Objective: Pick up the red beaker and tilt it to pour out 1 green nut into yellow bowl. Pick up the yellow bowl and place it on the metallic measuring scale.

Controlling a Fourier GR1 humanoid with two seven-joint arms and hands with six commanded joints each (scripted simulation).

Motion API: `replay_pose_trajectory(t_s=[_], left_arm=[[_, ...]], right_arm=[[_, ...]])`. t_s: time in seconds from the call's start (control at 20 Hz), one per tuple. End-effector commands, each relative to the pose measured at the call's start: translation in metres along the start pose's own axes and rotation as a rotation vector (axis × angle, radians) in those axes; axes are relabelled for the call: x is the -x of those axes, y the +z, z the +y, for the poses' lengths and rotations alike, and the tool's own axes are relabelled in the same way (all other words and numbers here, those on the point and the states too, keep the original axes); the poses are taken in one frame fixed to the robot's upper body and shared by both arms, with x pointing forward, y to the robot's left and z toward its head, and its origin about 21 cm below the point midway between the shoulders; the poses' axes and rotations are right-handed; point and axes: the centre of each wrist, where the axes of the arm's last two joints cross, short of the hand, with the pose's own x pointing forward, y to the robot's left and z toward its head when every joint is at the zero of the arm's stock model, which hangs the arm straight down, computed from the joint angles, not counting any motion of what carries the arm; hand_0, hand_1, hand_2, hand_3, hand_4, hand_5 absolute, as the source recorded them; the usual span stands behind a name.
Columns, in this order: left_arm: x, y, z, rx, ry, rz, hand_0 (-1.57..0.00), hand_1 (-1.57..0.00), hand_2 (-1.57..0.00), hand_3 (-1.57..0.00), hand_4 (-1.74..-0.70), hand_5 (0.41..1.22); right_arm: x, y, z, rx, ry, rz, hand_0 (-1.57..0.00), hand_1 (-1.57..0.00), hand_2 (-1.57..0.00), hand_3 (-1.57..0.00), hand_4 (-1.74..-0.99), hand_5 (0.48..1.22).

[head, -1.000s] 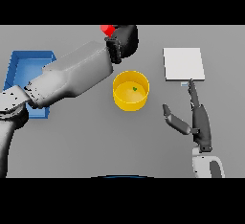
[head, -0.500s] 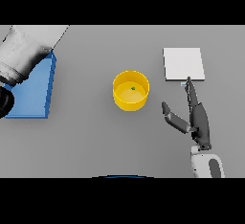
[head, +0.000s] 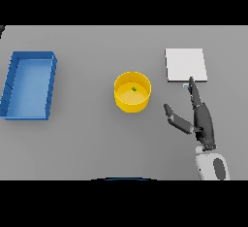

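The yellow bowl (head: 132,92) stands near the middle of the table with one small green nut (head: 134,89) inside it. To its right, further back, lies the flat metallic measuring scale (head: 186,65). My right hand (head: 202,120) rests on the table right of the bowl, open, fingers straight and pointing toward the scale's near edge, thumb spread toward the bowl. It holds nothing. The red beaker shows nowhere in view. My left hand is out of the picture.
A blue tray (head: 30,84) sits at the left side of the table with nothing visible inside.
My left arm, which held the red beaker above the bowl a second ago, has swung away to the left and left the view. The right hand has not moved.
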Motion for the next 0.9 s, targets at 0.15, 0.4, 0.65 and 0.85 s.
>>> replay_pose_trajectory(t_s=[0.15,0.4,0.65,0.85], left_arm=[[0.05,0.02,-0.035,-0.078,0.218,0.166,-1.57,-1.57,-1.57,-1.45,-1.74,1.221],[0.081,0.065,-0.085,-0.09,0.359,0.342,-1.57,-1.57,-1.57,-1.45,-1.74,1.221],[0.092,0.109,-0.125,-0.052,0.42,0.44,-1.57,-1.57,-1.57,-1.45,-1.74,1.221],[0.096,0.125,-0.144,-0.036,0.43,0.487,-1.57,-1.57,-1.57,-1.52,-1.74,1.199]], right_arm=[[0.002,0.002,-0.003,-0.012,0.02,0.01,0.0,0.0,0.0,0.0,-1.212,0.61],[0.0,0.003,0.0,-0.028,0.038,0.003,0.0,0.0,0.0,0.0,-1.206,0.653],[0.001,0.003,-0.002,-0.032,0.034,0.003,0.0,0.0,0.0,0.0,-1.218,0.664],[0.0,0.003,-0.007,-0.037,0.048,-0.004,0.0,0.0,0.0,0.0,-1.216,0.667]])
